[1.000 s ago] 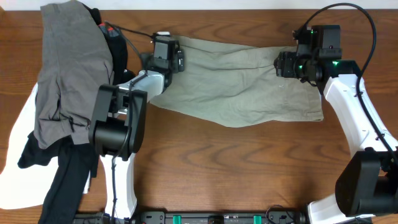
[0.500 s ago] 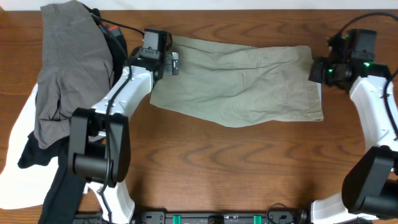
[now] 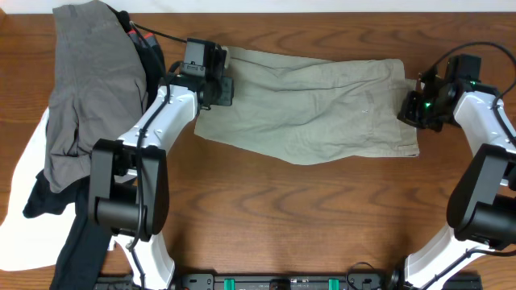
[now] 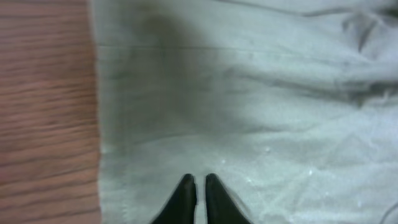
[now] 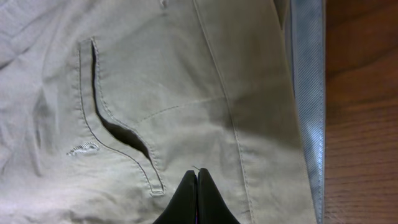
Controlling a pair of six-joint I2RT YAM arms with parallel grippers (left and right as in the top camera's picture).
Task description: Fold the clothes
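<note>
Both jaws have closed since a second ago. My left gripper (image 4: 199, 185) hovers over the shorts' (image 3: 310, 109) hem end, my right gripper (image 5: 196, 180) beside the pocket (image 5: 115, 127). Neither holds any cloth. The shorts lie flat mid-table (image 3: 322, 217).

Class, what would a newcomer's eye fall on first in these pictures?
Khaki shorts lie spread across the table's far middle, the left gripper shut at one end, the right gripper shut at the waistband end. A heap of grey, black and white clothes fills the left edge.
</note>
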